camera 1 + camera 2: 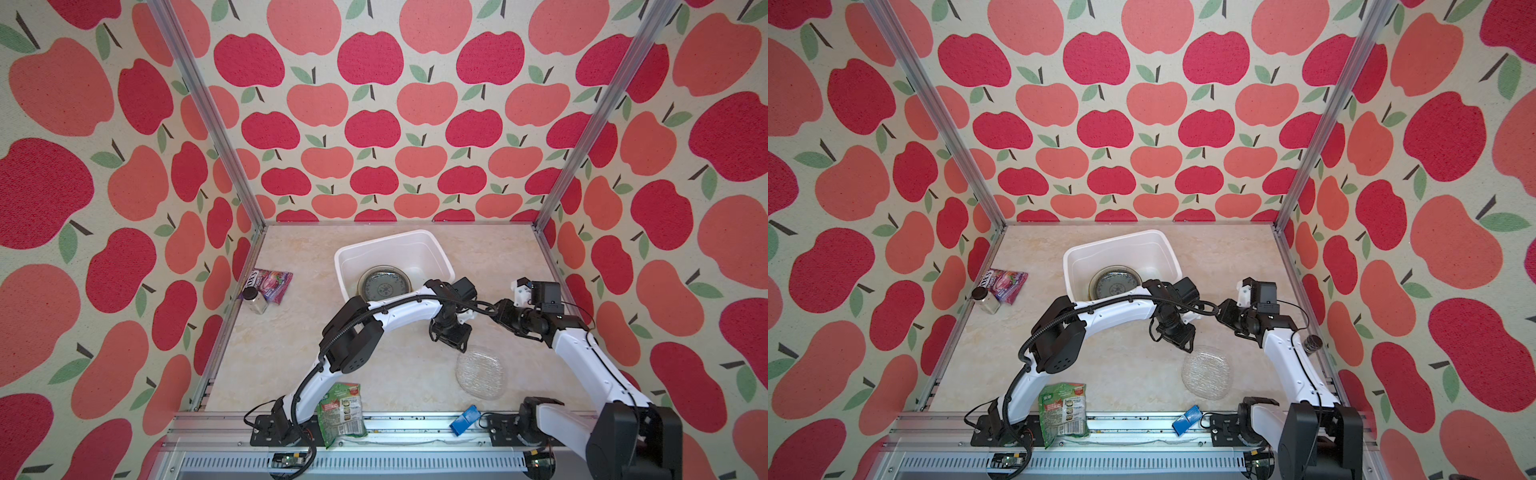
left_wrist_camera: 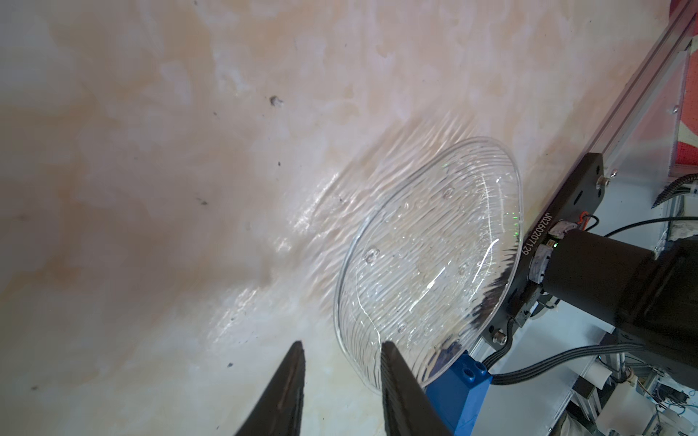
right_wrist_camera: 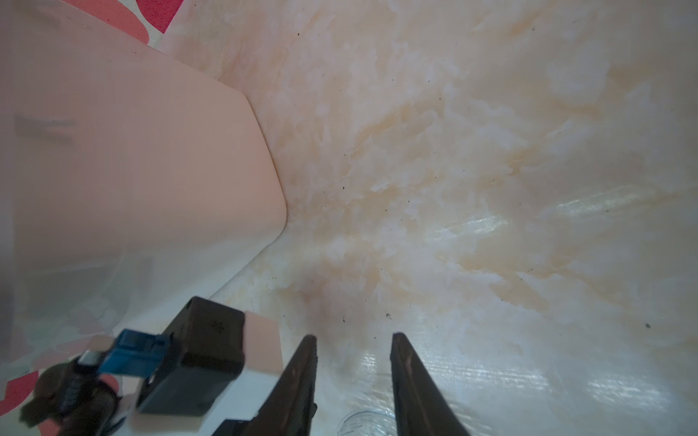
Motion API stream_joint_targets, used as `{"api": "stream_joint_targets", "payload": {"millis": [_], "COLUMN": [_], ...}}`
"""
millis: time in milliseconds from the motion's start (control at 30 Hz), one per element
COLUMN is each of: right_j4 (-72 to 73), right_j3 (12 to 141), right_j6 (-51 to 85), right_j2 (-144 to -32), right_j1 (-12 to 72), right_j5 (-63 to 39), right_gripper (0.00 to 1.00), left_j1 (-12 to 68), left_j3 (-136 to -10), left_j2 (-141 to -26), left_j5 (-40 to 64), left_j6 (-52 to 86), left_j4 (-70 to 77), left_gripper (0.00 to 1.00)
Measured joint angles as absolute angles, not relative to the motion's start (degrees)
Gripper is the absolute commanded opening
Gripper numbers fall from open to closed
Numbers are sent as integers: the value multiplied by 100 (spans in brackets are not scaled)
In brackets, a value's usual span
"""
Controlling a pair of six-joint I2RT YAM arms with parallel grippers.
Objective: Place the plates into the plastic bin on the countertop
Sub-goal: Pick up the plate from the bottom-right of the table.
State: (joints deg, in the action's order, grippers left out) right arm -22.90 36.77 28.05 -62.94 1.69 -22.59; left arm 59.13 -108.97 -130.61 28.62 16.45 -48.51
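A clear ribbed glass plate (image 1: 481, 374) (image 1: 1207, 372) lies on the beige countertop (image 1: 291, 353), near the front right. The white plastic bin (image 1: 432, 245) stands at the back middle, and a dark grey glass plate (image 1: 384, 283) lies in it. My left gripper (image 1: 457, 347) (image 2: 343, 343) hangs just behind the clear plate (image 2: 426, 264), open. Countertop and a bit of the plate show between its fingers, and one finger (image 2: 396, 381) overlaps the plate's rim. My right gripper (image 1: 500, 313) (image 3: 354, 336) hovers open beside the bin's wall (image 3: 132, 170), empty, with a bit of the clear plate (image 3: 362, 422) below it.
A green snack packet (image 1: 343, 411) and a blue block (image 1: 465, 419) lie on the front rail. A purple packet (image 1: 274, 282) and a small jar (image 1: 254, 301) sit by the left rail. Another small jar (image 1: 1312, 343) stands by the right rail.
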Motion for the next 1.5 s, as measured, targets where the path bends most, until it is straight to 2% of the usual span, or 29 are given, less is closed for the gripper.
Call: {"api": "stream_joint_targets", "payload": {"millis": [200, 967, 1233, 1300, 1333, 1500], "right_j4": [-2357, -2401, -2383, -2381, -2381, -2388], "right_j3": [3671, 3533, 3533, 3533, 3533, 3533], "right_j6": [2705, 2679, 2681, 2681, 2681, 2681], "right_j2": [-6287, -6359, -6372, -6372, -6372, -6294], "right_j1": [128, -47, -80, -97, -121, -242], "right_j5": [-2327, -2519, -2565, -2571, -2589, -2606], "right_gripper": [36, 36, 36, 36, 36, 36], "left_j1": [5961, 5972, 5988, 5999, 6003, 5942], "left_j3": [-11157, -11983, -12403, -12508, -12560, -12634], "left_j2": [-13358, -13985, -14256, -14302, -14326, -14337], "left_j5": [3011, 3098, 3092, 3092, 3092, 3083], "left_j6": [1680, 1728, 1730, 1723, 1726, 1747], "left_j4": [-4952, -5570, -5859, -5933, -5957, -6005], "left_gripper": [26, 17, 11, 6, 0, 0]}}
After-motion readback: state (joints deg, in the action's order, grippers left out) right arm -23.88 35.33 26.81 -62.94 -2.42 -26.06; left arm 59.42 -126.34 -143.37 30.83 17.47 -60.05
